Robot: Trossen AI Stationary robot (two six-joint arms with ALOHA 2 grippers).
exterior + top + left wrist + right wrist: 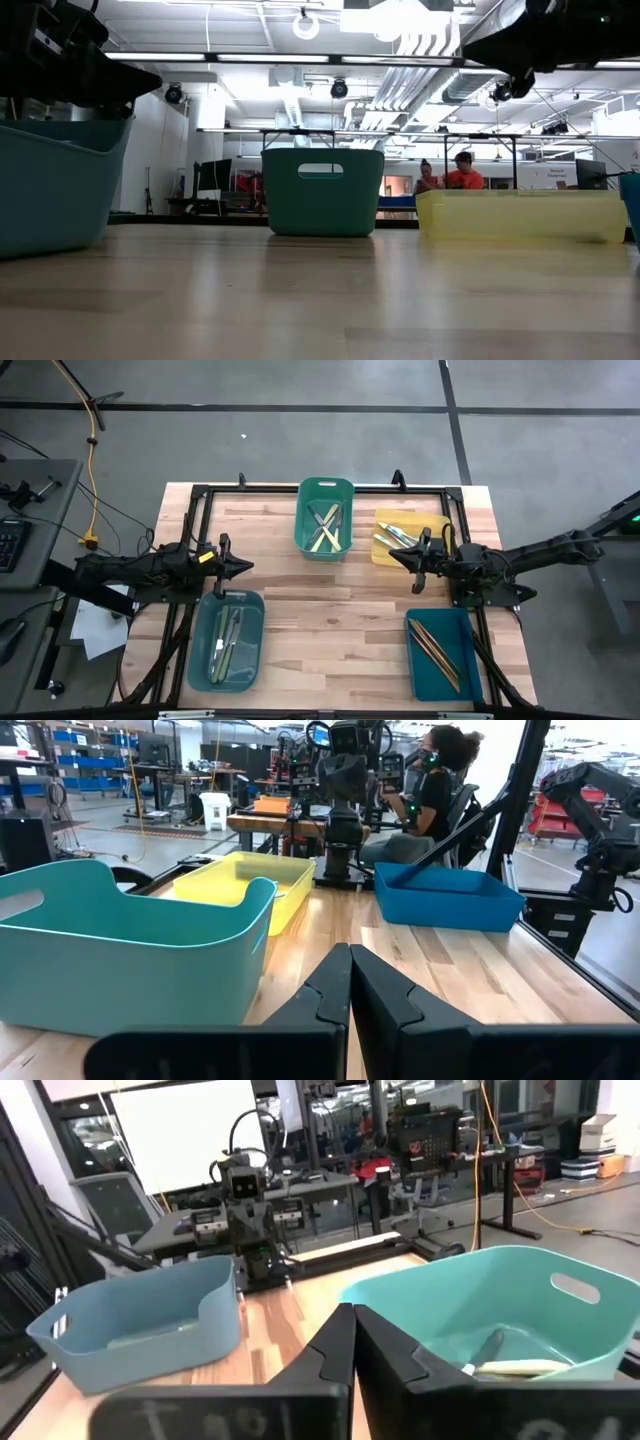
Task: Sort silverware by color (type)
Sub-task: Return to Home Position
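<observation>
Evidently the silverware (327,528) is all binned: teal bin (325,484) and yellow bin (385,518) at the worktop's (330,610) far edge, two blue bins (225,595) at the near corners. The left gripper (243,568) and right gripper (397,556) are both pinched closed and empty. Homing well, I'd say, means drawing back clear of the rims just beside them.

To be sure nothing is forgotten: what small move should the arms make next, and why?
Probably draw the right arm back to rest. The silverware lies in the teal plastic bin, yellow bin, light blue bin and dark blue bin; none is on the wooden table; both jaws are shut, empty.
</observation>
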